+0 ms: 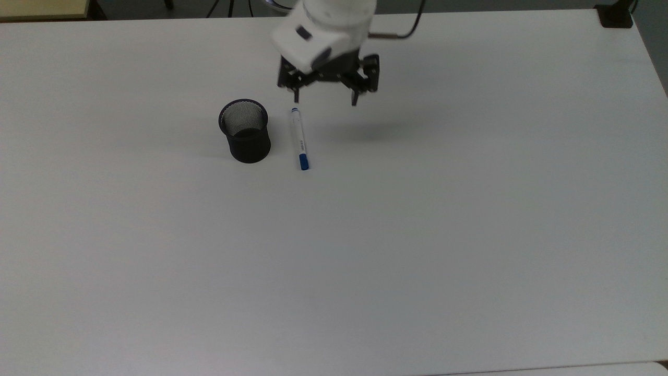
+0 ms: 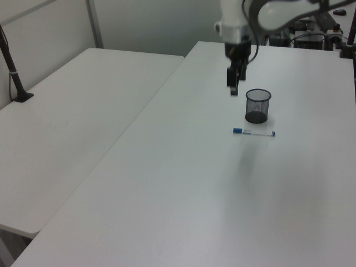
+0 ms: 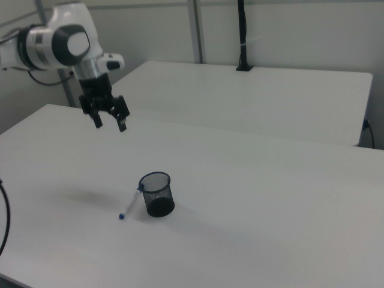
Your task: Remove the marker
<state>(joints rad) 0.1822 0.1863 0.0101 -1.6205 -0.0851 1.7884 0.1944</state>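
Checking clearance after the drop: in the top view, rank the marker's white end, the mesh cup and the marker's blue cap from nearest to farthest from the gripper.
1. Marker's white end, just below the gripper.
2. Mesh cup, lower left.
3. Marker's blue cap, lowest; nearly as close as the cup.

I count one marker (image 1: 299,138), one mesh cup (image 1: 245,131), two white tables, mine (image 1: 417,235) and another (image 2: 72,128) alongside, and my one gripper (image 1: 325,97).

Kinova arm: white shell, dark fittings.
Rounded white casings joined by grey-black joint bands; a black cable (image 1: 412,28) loops off the wrist; the black two-fingered pincer (image 1: 324,99) hangs from a white block bearing a small dark oval.
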